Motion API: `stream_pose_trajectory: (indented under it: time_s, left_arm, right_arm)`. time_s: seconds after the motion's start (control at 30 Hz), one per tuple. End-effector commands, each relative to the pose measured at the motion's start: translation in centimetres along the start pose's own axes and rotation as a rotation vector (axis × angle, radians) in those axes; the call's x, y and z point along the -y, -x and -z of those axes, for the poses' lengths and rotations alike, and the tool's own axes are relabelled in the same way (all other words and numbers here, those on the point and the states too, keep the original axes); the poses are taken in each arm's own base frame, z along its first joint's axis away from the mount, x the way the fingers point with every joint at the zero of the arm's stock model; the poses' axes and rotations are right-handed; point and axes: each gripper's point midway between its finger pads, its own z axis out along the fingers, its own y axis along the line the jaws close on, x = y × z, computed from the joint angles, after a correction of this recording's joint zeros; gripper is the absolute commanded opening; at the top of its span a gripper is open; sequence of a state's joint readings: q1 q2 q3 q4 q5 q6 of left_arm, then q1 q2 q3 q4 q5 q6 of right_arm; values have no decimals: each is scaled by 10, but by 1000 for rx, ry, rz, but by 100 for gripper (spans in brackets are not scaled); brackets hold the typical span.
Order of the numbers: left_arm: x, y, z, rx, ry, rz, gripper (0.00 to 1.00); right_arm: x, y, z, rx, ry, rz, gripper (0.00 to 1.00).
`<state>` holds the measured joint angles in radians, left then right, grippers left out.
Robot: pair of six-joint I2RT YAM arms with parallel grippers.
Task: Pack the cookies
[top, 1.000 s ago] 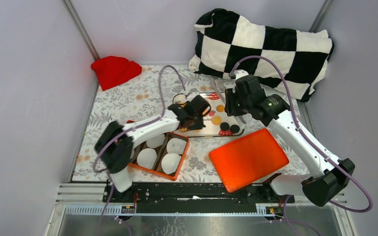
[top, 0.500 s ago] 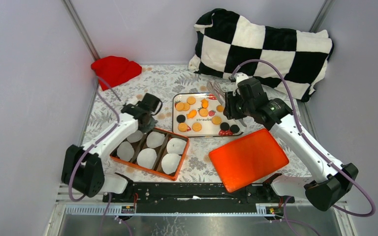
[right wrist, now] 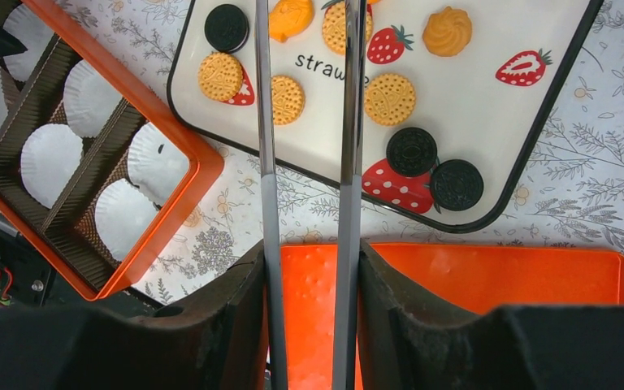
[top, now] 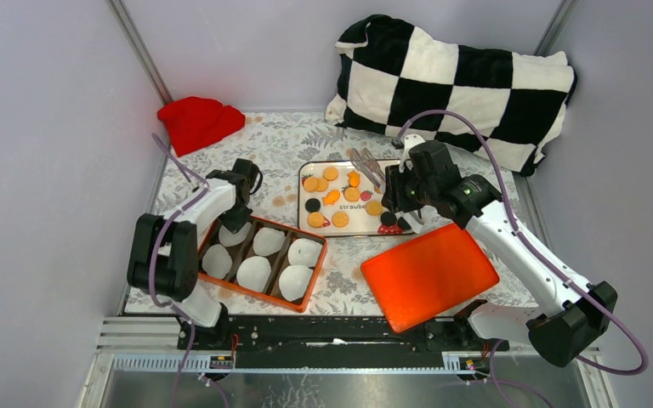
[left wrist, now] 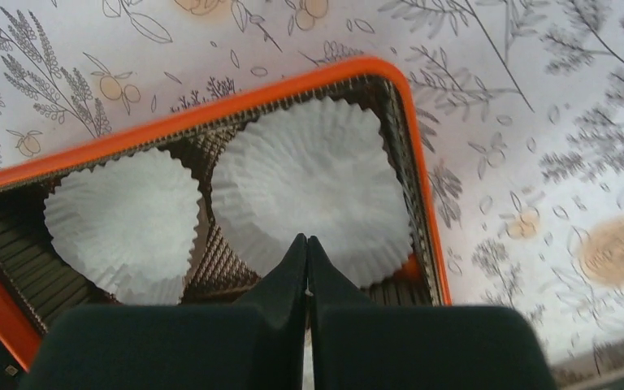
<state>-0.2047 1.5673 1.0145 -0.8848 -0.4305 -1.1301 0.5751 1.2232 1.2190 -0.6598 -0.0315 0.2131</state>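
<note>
Top external view shows the table under its flowered cloth (top: 221, 170), and on it the packing seems hardly begun. The orange lid (top: 429, 272) lies apart at the near right, so the orange box (top: 315, 276) stands open at the near left. Each of its three compartments carries two white paper liners (top: 253, 272), and no cookie shows in any of them. All the cookies (top: 339, 219) that can be seen, orange-yellow ones and a few black ones, lie on the white tray (top: 359, 224) behind the box and the lid. What is left is therefore nearly everything: to bring the cookies into the liners and probably to put the lid on. The right arm reaches forward above the lid, and the right gripper (right wrist: 310, 252) pinches a pair of metal tongs (right wrist: 265, 146) that point out over the tray. Their tips carry no cookie. The left arm bends toward the far left corner of the box, where the left gripper (left wrist: 307, 244) hangs above a liner, its fingers pressed together and holding nothing.
</note>
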Motion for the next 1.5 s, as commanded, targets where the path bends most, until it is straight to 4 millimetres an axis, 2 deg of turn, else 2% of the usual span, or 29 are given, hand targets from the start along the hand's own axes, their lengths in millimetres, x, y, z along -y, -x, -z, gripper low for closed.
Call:
stream_pose_trajectory:
  time_s: [0.0,0.1,0.3,0.5,0.6,0.8,1.03,1.1,1.17,1.3,1.37,1.47]
  left_arm:
    - [12,23,-12,72,37,43,0]
    - [29,36,-19,100,42,59,0]
    - [81,59,-26,114,-14,58,0]
    - [132,71,-42,96,-81,19,0]
    - [163,72,-48,73,-161,1,0]
    - [231,69,-46,-6,-364,-53,0]
    - [271,45,-39,-79,-540,-100,0]
    - [275,49,-32,-70,-559,-103,0]
    - [268,58,-20,-42,-541,-100,0]
    - [233,80,24,45,-503,-68,0]
    - [213,81,52,76,-526,-58,0]
    - [186,64,89,119,-568,-78,0]
  right_arm:
    - [-11,16,10,81,55,14,43]
    - [-9,13,10,80,47,15,43]
    - [-8,-2,3,42,57,14,42]
    - [-8,-12,-3,9,58,10,42]
    - [-6,-17,-6,-7,54,8,42]
    - [-9,-25,-14,-43,64,3,42]
    - [-18,-29,-26,-78,47,39,41]
    - [-24,-30,-30,-89,43,61,41]
    - [-29,-32,-34,-102,35,82,41]
    - [-28,-32,-46,-119,-5,106,43]
    - [-25,-31,-51,-131,-31,112,43]
    - [-8,-31,-56,-154,-130,129,45]
